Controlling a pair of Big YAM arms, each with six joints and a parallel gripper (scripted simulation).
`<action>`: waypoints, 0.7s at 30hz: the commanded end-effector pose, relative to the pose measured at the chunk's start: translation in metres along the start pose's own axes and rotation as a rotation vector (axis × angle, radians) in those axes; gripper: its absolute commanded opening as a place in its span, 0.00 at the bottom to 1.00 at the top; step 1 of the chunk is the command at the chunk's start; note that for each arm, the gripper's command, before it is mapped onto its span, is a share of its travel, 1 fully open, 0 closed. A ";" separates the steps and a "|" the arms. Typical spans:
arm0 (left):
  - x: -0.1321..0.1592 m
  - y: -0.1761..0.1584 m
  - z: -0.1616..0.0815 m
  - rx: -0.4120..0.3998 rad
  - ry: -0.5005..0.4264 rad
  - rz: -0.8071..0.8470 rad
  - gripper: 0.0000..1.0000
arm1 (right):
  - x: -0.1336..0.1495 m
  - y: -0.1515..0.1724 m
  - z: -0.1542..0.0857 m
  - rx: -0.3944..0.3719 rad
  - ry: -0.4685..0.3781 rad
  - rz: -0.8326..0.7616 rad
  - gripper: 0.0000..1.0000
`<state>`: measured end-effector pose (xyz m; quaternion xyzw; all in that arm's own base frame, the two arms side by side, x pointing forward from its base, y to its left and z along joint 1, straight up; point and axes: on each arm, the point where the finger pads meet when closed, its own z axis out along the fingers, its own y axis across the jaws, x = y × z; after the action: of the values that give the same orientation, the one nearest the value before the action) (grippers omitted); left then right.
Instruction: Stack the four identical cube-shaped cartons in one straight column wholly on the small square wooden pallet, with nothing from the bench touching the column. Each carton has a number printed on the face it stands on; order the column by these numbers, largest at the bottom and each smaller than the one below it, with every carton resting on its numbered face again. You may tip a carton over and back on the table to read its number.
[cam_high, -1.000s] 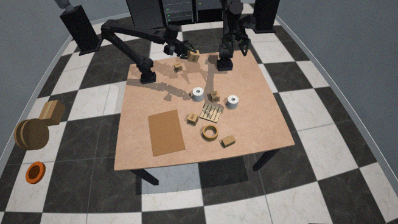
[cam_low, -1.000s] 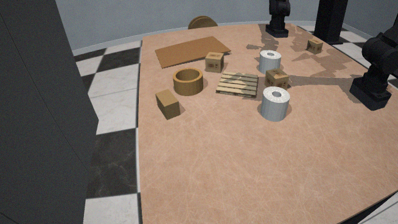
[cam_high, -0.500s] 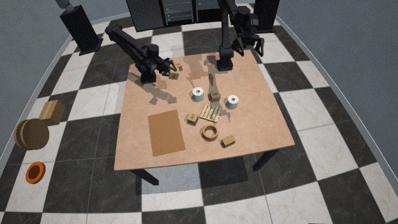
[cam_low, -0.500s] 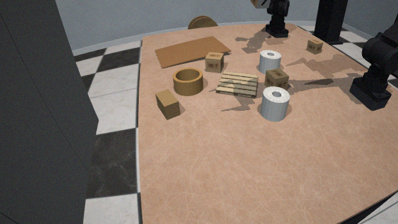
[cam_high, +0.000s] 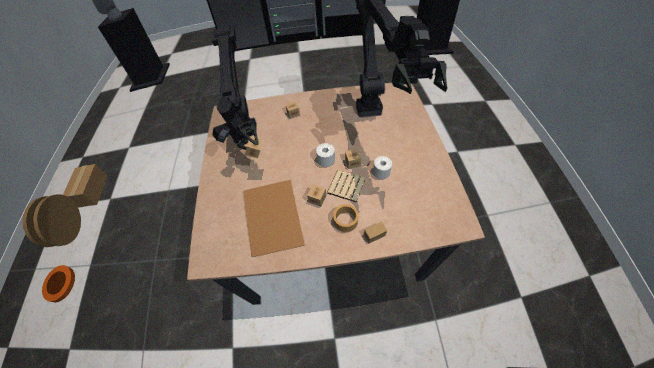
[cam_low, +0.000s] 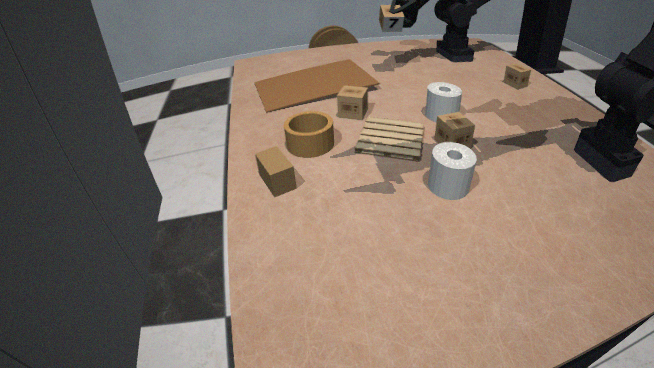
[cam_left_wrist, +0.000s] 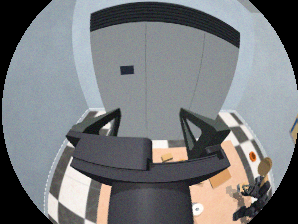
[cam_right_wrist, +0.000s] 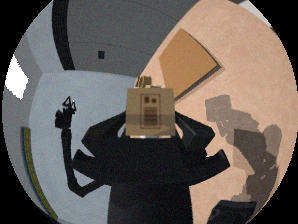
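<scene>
The carton (cam_high: 253, 151) (cam_low: 391, 20) (cam_right_wrist: 137, 100) sits clamped between the fingers of my right claw (cam_high: 250, 144) (cam_low: 398, 8) (cam_left_wrist: 243, 187) (cam_right_wrist: 150, 111), off the table, its printed 7 turned sideways to the exterior view. From it in the top view, the pallet (cam_high: 346, 185) (cam_low: 390, 138) lies between three and four o'clock, well apart, its slats bare of cartons. A cube has no long axis to line up; what matters is that the 7 must face up again before I set this one anywhere. My right claw looks nearer the pallet than my left claw (cam_high: 420, 82) (cam_left_wrist: 150, 111) (cam_right_wrist: 71, 99), which hangs with its fingers wide apart, about one o'clock of the pallet. Around the pallet, one carton (cam_high: 316, 195) (cam_low: 352, 102) waits between eight and nine, another (cam_high: 352, 158) (cam_low: 454, 130) near twelve, between two rolls, and the last (cam_high: 292, 110) (cam_low: 517, 76) well off toward eleven. I cannot read those three numbers, so I'd judge it too soon to give the 7 its place; turning it back upright and parking it on the table seems wiser.
</scene>
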<state>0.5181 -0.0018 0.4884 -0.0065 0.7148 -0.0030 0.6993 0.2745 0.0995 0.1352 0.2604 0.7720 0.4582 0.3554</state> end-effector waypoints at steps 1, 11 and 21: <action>-0.004 0.006 0.001 -0.006 -0.027 0.015 1.00 | -0.024 -0.013 0.002 -0.011 -0.010 -0.095 0.50; 0.001 0.007 0.005 -0.004 -0.021 0.013 1.00 | -0.071 -0.090 -0.016 0.036 0.037 -0.179 0.50; 0.001 0.007 0.005 -0.004 -0.021 0.013 1.00 | -0.067 -0.117 -0.026 -0.134 0.160 -0.065 0.50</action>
<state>0.5184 -0.0019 0.4921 -0.0029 0.7090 -0.0039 0.7052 0.2674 0.0063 0.0545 0.2266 0.7633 0.5268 0.2975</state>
